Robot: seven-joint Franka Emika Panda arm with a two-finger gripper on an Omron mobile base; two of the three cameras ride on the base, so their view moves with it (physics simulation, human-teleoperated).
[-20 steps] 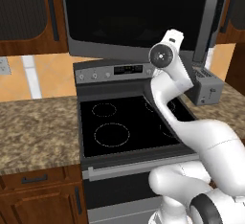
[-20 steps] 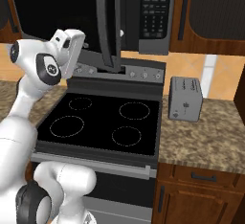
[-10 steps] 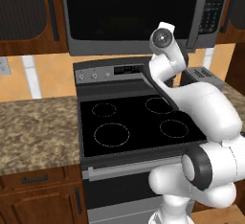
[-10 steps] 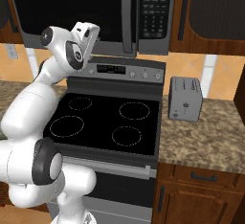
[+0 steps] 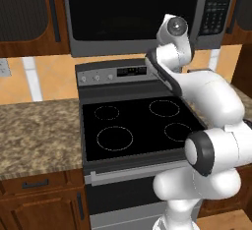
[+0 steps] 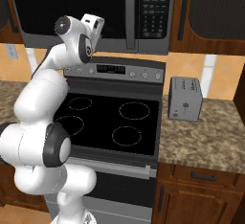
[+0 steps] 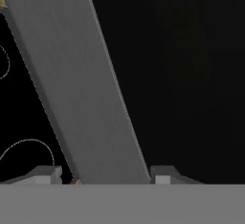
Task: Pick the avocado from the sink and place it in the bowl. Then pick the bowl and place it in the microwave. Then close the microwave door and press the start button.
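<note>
Microwave point(image 5: 133, 15): above the stove point(image 5: 135, 126), door point(image 6: 67, 7) shut flush, dark glass. Hand point(image 7: 103, 177): raised just before the door's lower frame, fingers point(image 7: 165, 174) spread apart, holding nothing. Toaster point(image 6: 185, 98): on the counter point(image 6: 206, 137), right of the stove.

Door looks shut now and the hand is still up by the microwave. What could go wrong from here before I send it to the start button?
The gripper sits close against the microwave door, its frame edge between the fingertips; a careless retreat could drag on the door.

The button panel is off to the right of the hand, and its keys are small and close together, so a wrong press is possible.

The toaster stands below right, where the elbow might sweep.
</note>
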